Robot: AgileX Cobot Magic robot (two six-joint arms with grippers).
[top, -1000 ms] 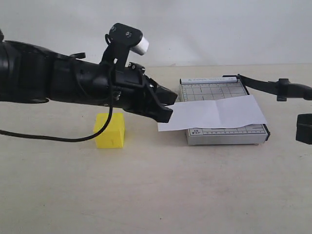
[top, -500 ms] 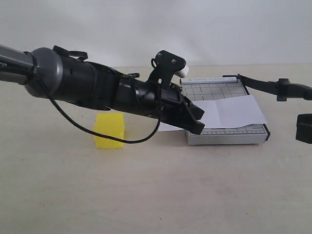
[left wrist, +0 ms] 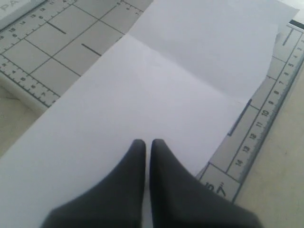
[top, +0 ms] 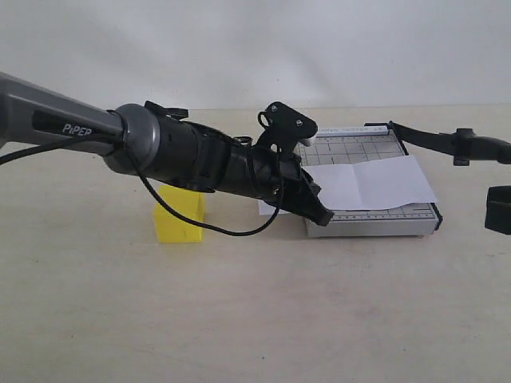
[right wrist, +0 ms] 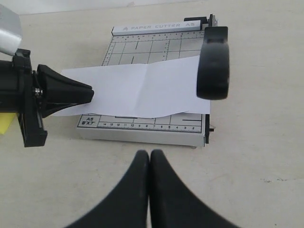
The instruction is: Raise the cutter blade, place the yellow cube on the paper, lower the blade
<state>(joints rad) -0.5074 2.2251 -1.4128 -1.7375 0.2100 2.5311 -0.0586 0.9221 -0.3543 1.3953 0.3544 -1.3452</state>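
The cutter blade stands raised off the grey cutter board, its thick handle hanging above the board's right side. The white creased paper lies across the board and overhangs its left end. My left gripper is shut with nothing between its fingers, its tip just over the paper's left part. The yellow cube sits on the table left of the board, partly hidden behind the left arm. My right gripper is shut and empty, over bare table in front of the board.
The left arm stretches across the table from the left, with a black cable looping under it. A black part of the right arm shows at the right edge. A pale wall stands behind the table.
The left arm has swung right and down, carrying its shut tip from the paper's left edge onto the paper. It now covers more of the cube. Blade, paper and right arm are unchanged.
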